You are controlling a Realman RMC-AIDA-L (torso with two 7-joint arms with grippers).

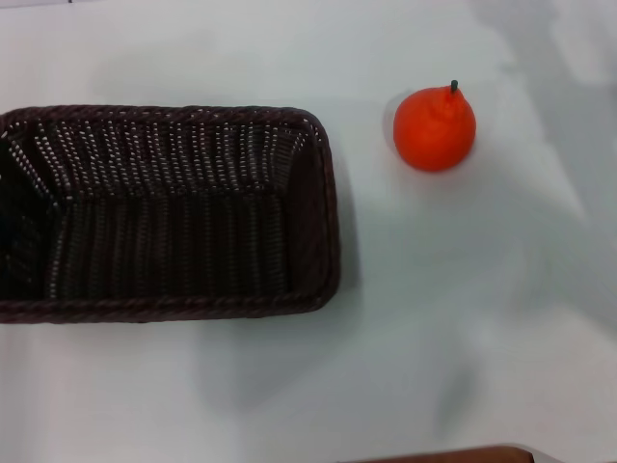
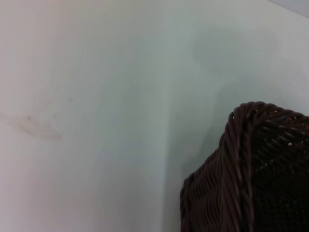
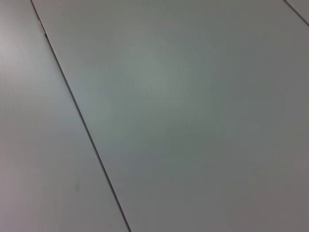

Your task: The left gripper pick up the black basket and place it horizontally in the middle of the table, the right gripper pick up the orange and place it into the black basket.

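Note:
The black basket [image 1: 164,212] is a large dark woven wicker basket lying lengthwise on the white table [image 1: 463,318] at the left of the head view, its left end cut off by the frame edge. It is empty. One braided corner of it shows in the left wrist view [image 2: 251,169]. The orange [image 1: 435,128] is bright orange-red with a short dark stem; it stands on the table to the right of the basket, apart from it. Neither gripper shows in any view.
A brown edge [image 1: 453,455] shows at the bottom of the head view. The right wrist view shows only pale flat panels with a thin dark seam [image 3: 82,121] running across them.

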